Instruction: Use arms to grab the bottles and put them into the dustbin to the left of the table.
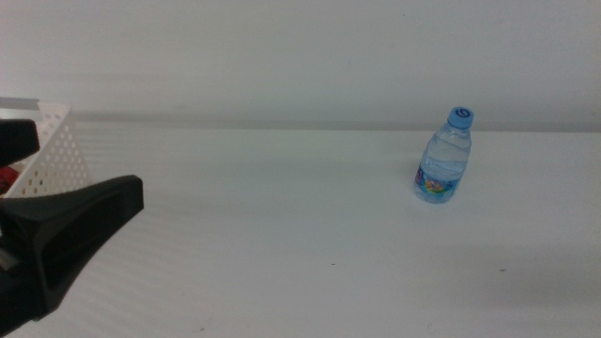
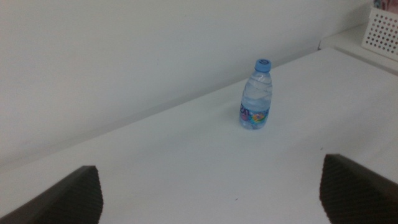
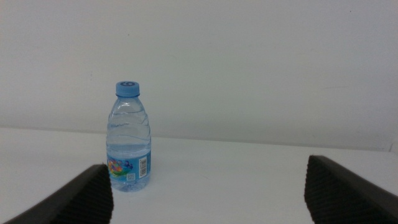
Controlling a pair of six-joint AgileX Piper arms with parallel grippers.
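Note:
A small clear water bottle (image 1: 444,158) with a blue cap stands upright on the white table (image 1: 282,216), right of the middle. It also shows in the left wrist view (image 2: 256,96) and in the right wrist view (image 3: 129,140). The white perforated dustbin (image 1: 52,150) stands at the far left, and a bit of red (image 1: 7,176) shows inside it. My left gripper (image 1: 83,164) is open and empty at the left edge, in front of the dustbin and far from the bottle. My right gripper (image 3: 208,193) is open and empty, facing the bottle from a distance, and is out of the middle view. The yellow juice bottle is out of view.
A pale wall (image 1: 300,56) runs behind the table. Another white basket's corner shows in the left wrist view. Bare tabletop lies between the dustbin and the bottle.

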